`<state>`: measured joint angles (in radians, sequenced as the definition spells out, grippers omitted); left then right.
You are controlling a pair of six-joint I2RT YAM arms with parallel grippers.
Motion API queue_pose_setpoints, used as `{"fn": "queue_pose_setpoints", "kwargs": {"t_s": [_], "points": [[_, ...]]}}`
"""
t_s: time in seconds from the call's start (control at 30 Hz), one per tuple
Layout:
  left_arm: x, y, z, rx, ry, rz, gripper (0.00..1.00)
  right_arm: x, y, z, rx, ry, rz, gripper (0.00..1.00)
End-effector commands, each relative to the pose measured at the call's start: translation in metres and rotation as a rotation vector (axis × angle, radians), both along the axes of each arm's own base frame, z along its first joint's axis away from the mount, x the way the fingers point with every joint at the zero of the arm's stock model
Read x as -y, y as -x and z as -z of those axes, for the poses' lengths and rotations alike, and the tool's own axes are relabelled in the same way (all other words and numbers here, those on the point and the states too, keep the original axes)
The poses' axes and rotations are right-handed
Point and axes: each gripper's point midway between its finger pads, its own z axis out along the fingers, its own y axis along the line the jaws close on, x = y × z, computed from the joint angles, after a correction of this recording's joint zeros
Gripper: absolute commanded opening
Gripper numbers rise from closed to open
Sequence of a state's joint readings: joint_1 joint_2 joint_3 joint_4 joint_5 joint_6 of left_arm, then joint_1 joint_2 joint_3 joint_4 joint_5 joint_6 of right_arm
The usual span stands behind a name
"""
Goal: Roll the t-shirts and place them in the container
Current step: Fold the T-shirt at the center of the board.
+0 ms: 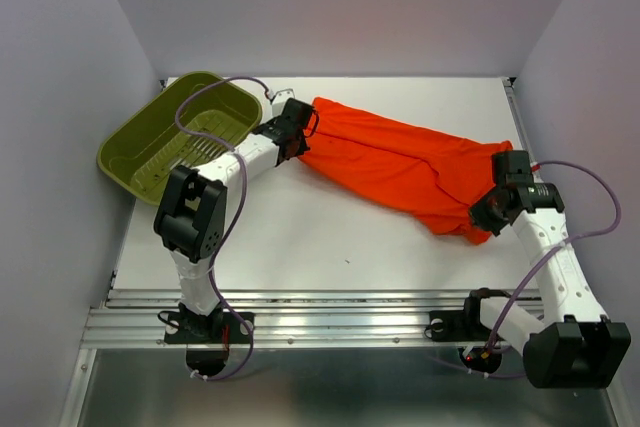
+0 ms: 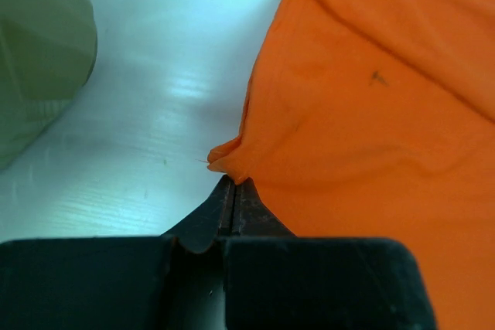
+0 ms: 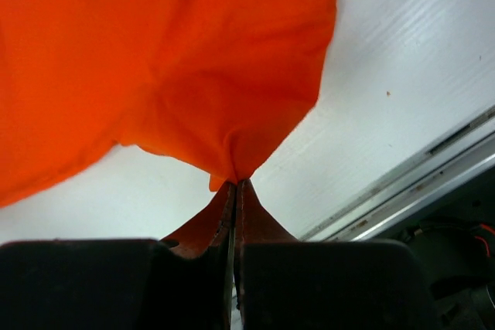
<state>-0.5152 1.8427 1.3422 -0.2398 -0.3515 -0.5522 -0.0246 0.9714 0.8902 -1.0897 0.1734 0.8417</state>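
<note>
- Top external view: t-shirt stretched beside the basket.
- Left gripper pinches its basket-side edge.
- Right gripper pinches the end farthest from the basket.

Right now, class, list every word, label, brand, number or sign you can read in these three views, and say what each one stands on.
None: no text can be read in any view.
The t-shirt is plain orange-red.
The olive-green basket shows only slots, no label.
The table is bare white.
The dark speck on the cloth is a mark, not a letter.
</note>
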Motion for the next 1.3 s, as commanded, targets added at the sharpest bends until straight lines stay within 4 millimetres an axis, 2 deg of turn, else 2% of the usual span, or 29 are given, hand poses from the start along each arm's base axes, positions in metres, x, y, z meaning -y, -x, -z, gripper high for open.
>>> {"fn": "queue_pose_setpoints", "kwargs": {"t_s": [0.0,0.07,0.1,0.17,0.2,0.27,0.3,0.37,0.43,0.53,0.67,0.77,1.0,1.27], "points": [[0.010,-0.025,-0.046,0.089,-0.002,0.031,0.00,0.019,-0.051,-0.036,0.153,0.107,0.024,0.01],[0.016,-0.035,-0.058,0.112,0.008,0.036,0.00,0.024,-0.067,-0.044,0.184,0.141,0.015,0.01],[0.018,-0.038,-0.054,0.103,-0.001,0.045,0.00,0.027,-0.079,-0.047,0.189,0.157,0.009,0.01],[0.024,-0.049,-0.064,0.124,0.005,0.049,0.00,0.030,-0.091,-0.050,0.198,0.179,0.002,0.01],[0.024,-0.051,-0.053,0.095,-0.014,0.051,0.00,0.032,-0.103,-0.053,0.210,0.189,-0.007,0.01],[0.031,-0.061,-0.061,0.107,-0.007,0.055,0.00,0.034,-0.114,-0.056,0.223,0.204,-0.010,0.01],[0.032,-0.063,-0.050,0.083,-0.021,0.059,0.00,0.036,-0.119,-0.057,0.225,0.214,-0.011,0.01],[0.038,-0.071,-0.057,0.098,-0.010,0.064,0.00,0.040,-0.132,-0.061,0.233,0.238,-0.010,0.01],[0.042,-0.076,-0.051,0.088,-0.008,0.071,0.00,0.045,-0.143,-0.063,0.243,0.267,-0.008,0.01],[0.047,-0.085,-0.052,0.094,0.000,0.076,0.00,0.052,-0.157,-0.068,0.258,0.308,0.001,0.01],[0.051,-0.091,-0.046,0.081,0.000,0.082,0.00,0.053,-0.173,-0.068,0.273,0.323,-0.012,0.01],[0.054,-0.095,-0.038,0.071,-0.004,0.085,0.00,0.053,-0.188,-0.061,0.264,0.321,-0.022,0.01],[0.050,-0.101,-0.024,0.052,-0.012,0.070,0.00,0.062,-0.203,-0.056,0.253,0.379,-0.022,0.01],[0.040,-0.108,-0.014,0.037,-0.017,0.047,0.00,0.079,-0.201,-0.048,0.220,0.419,-0.005,0.01]]}}
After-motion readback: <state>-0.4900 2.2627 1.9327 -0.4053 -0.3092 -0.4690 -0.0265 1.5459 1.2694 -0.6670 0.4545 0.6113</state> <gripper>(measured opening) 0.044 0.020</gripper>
